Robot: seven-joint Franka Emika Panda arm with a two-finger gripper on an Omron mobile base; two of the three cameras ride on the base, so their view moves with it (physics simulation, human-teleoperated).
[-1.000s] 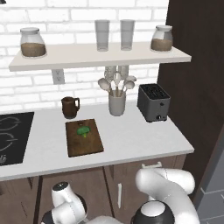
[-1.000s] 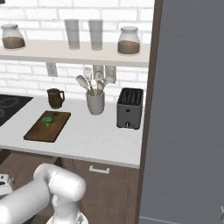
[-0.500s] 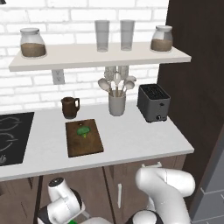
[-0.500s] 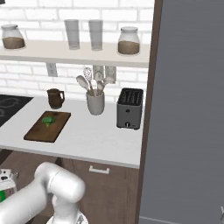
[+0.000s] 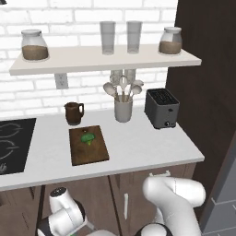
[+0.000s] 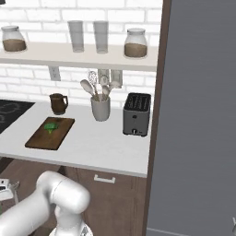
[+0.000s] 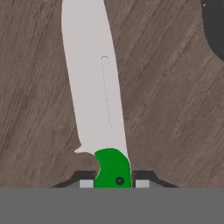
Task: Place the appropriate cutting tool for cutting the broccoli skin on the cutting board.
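**A:** How far along is the job?

**B:** Partway, I'd judge. In the hand view the gripper [image 7: 113, 184] is clamped on the green handle of the knife [image 7: 94, 92], a finger pad on each side, the pale blade pointing away over a brown wood-grain surface. So the pick looks done; the carry and the placing are left.

**A:** And the cutting board?

**B:** The cutting board [image 5: 89, 145] lies on the white counter [image 5: 138, 147], left of centre, between the black stovetop [image 5: 11, 145] and the utensil crock [image 5: 123, 109]. The broccoli [image 5: 88, 138] sits on its far half. No knife on the board yet. The arm is working low, below counter level near the cabinet fronts, so the knife must come up and over the near edge.

**A:** Counts?

**B:** One knife, one board, one floret. One brown mug [image 5: 73, 113] just beyond the board, one crock of spoons, one toaster [image 5: 162, 108] to the right. On the shelf [image 5: 106, 60]: two jars at the ends, two glasses between them.

**A:** Room to set the knife down?

**B:** The near half of the board is bare; that seems the likely spot.
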